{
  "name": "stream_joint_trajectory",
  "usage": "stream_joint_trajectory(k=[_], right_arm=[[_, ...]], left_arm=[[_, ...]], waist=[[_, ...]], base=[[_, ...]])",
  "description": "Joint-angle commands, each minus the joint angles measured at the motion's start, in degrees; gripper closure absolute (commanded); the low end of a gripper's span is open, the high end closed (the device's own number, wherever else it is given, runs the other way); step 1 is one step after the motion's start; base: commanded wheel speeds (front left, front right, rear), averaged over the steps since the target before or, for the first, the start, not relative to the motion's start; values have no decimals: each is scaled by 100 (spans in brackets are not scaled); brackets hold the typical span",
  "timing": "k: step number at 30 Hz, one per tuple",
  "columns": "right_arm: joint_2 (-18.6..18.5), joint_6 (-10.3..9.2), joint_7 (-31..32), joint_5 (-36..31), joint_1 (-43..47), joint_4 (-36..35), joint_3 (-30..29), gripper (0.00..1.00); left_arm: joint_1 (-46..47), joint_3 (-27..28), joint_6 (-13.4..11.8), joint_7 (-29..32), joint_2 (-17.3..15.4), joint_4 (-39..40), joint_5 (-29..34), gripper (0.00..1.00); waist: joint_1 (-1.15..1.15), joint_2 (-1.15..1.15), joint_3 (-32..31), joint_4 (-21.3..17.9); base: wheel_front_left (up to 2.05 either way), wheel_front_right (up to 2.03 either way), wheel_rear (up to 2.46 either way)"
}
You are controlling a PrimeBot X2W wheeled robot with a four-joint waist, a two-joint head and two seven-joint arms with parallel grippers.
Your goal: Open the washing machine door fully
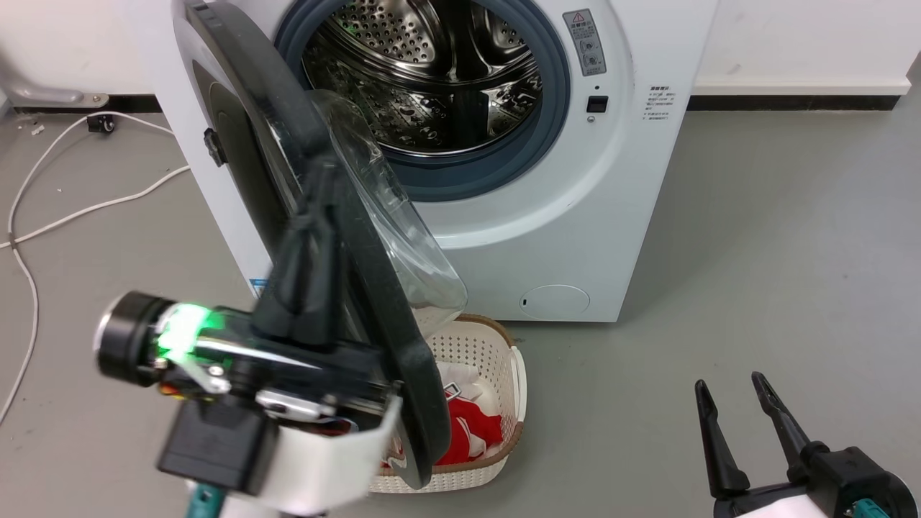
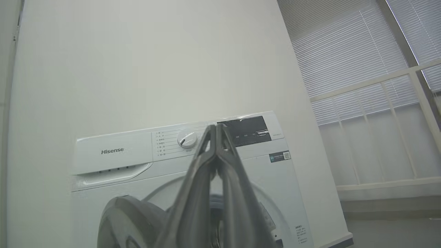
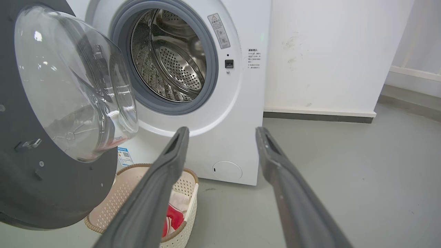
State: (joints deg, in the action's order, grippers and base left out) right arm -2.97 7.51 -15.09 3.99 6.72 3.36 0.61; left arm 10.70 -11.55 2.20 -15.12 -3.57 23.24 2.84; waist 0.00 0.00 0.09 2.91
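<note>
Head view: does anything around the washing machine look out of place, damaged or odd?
Nothing damaged or spilled. The cream basket sits right under the open washing machine door, and a loose white cable trails over the floor at left.

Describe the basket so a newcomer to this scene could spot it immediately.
Start at the big white washing machine. On the floor before it, under the open washing machine door, sits the basket. It alone is cream, perforated, brown-rimmed and holds red cloth.
</note>
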Motion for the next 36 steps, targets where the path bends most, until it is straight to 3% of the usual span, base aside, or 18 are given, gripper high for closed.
stream_joint_trajectory(k=[1, 20, 30, 36], right_arm=[[17, -4, -10, -7, -54, 5, 11, 0], [16, -5, -10, 43, -78, 29, 32, 0], [16, -5, -10, 50, -44, 48, 39, 0], [16, -5, -10, 30, -105, 62, 28, 0]], left_arm=[[68, -83, 21, -6, -13, 50, 7, 100], [65, -2409, 224, -6, 45, -345, -137, 100], [-239, -2949, 188, -5, -74, -855, -139, 100], [-489, -2928, 23, -5, -229, -1341, -202, 100]], waist=[[0, 0, 1, -9], [0, 0, 23, -6], [0, 0, 49, 19], [0, 0, 108, 40]], base=[[0, 0, 0], [0, 0, 0], [0, 0, 0], [0, 0, 0]])
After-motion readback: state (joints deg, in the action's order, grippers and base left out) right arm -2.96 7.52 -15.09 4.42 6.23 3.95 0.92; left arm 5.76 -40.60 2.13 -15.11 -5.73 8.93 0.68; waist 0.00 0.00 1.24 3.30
